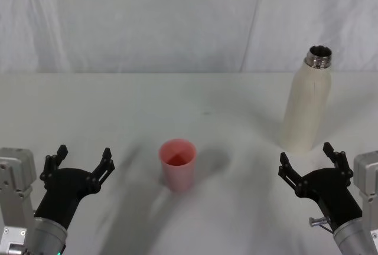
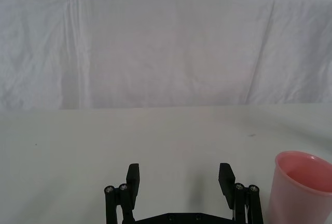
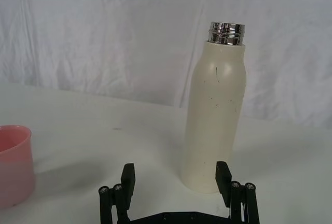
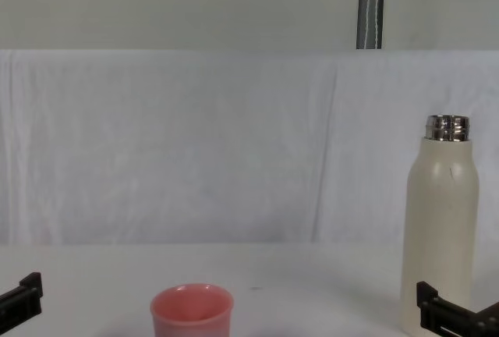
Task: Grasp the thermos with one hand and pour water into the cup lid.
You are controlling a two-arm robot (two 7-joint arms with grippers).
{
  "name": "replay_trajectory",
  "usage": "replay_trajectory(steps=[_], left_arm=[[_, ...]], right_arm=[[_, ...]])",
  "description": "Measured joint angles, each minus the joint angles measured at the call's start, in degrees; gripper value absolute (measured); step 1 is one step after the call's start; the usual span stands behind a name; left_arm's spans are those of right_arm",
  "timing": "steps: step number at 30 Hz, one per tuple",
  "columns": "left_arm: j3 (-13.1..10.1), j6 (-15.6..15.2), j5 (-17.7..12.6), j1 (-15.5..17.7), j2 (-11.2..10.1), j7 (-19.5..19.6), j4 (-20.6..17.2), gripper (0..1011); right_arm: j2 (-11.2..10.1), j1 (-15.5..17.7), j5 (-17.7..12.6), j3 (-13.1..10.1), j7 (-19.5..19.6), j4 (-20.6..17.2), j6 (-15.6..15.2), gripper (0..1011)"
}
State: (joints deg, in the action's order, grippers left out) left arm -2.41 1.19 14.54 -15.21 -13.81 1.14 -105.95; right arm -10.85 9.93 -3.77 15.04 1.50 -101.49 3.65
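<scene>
While nothing is gripped yet, the thermos (image 1: 306, 107) stands upright, uncapped, far right; the cup (image 1: 177, 164) sits centre, mouth up, well apart from it. Right gripper (image 1: 313, 162), fingers wide, sits just near of the thermos, well placed to grasp. Left gripper (image 1: 82, 161), also wide, idles near left

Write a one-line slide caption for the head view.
Open black end effectors flank a squat pink plastic cup; tall cream-white steel-necked thermos stands right.

White desk (image 1: 118, 107), creased white cloth backdrop (image 4: 195, 142) hung behind it, pale grey-green wall (image 4: 195, 1) above, upright grey metal pole (image 4: 371, 5), soft even light
</scene>
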Motion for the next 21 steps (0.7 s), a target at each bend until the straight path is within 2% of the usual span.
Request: replay_trajectory(steps=[12,21], left_arm=[[0.0,0.0,0.0,0.0,0.0,0.0,0.0,1001],[0.0,0.0,0.0,0.0,0.0,0.0,0.0,1001]], right_arm=[[0.1,0.0,0.0,-0.2,-0.2,0.0,0.0,1002],[1.1,-0.4,0.2,-1.5,-3.6,0.2,0.2,1002]])
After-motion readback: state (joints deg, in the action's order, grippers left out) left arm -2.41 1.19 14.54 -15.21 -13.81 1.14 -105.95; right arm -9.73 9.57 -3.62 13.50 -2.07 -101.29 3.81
